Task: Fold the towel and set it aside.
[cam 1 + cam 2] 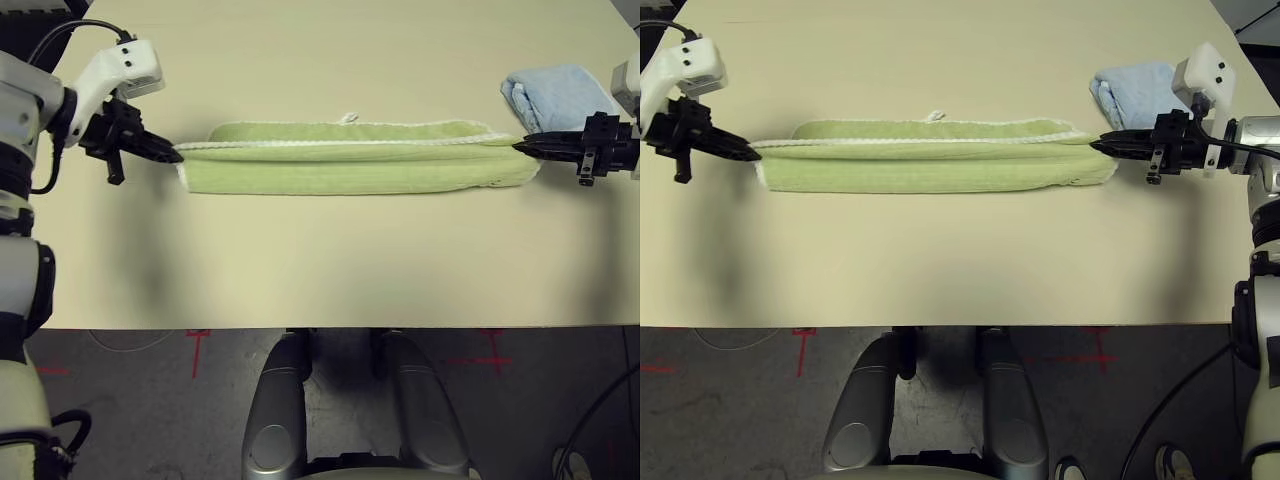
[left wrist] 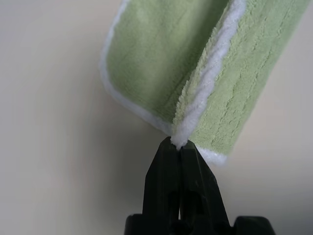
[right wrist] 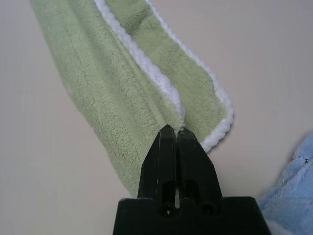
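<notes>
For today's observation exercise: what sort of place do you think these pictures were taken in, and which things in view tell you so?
Probably a robotics lab or test room, not a home. A bare beige table holds just a long light green terry towel and a small folded light blue towel, and red tape crosses mark the grey floor.

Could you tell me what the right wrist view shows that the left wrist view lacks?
Right wrist view alone: the right pincer shut on the white edging of the green towel, and a corner of the blue towel. Left wrist view alone: the left pincer shut on the opposite end's edging. Both: folded green towel over the beige table.
</notes>
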`<state>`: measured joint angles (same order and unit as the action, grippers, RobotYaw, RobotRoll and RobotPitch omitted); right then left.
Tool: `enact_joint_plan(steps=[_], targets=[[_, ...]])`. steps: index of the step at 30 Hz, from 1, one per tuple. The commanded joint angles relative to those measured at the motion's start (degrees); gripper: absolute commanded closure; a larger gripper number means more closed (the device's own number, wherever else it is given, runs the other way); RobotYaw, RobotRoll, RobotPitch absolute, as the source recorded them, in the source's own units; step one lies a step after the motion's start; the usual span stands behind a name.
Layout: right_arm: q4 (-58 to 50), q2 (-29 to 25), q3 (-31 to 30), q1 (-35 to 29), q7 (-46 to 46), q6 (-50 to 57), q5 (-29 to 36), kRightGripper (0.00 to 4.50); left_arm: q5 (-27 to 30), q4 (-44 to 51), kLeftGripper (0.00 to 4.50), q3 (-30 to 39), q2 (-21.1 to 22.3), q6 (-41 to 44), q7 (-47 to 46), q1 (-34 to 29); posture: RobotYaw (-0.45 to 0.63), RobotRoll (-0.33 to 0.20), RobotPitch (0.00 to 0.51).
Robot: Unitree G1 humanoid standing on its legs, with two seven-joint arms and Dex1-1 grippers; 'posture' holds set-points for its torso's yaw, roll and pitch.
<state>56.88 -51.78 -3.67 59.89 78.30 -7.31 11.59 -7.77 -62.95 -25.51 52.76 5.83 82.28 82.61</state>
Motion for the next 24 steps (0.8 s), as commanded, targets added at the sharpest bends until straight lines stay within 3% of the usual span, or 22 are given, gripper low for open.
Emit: enact_joint_plan(steps=[1, 13, 17, 24], targets=[[-1.51, 0.75, 0.94, -0.87, -3.62, 1.14, -2.34, 4.5, -3.24, -3.12, 4.48, 1.55, -0.78, -0.88, -3.11, 1.23, 0.03, 0.0, 0.365], [1.08, 5.49, 1.15, 4.58, -14.49, 1.77, -7.17, 4.5, -7.26, -5.63, 4.48, 5.36, -3.07, -1.78, -10.71, 1.98, 0.03, 0.0, 0.368], [3.39, 5.67, 0.47, 5.83, -14.14, 0.74, -9.32, 4.5, -7.35, -6.64, 4.48, 7.11, -5.07, -2.45, -16.45, 2.12, 0.05, 0.0, 0.371], [5.77, 4.42, 0.22, 5.09, -13.24, -0.75, -12.44, 4.5, -8.84, -7.62, 4.48, 7.41, -5.84, -2.56, -16.74, 1.5, 0.05, 0.0, 0.371]])
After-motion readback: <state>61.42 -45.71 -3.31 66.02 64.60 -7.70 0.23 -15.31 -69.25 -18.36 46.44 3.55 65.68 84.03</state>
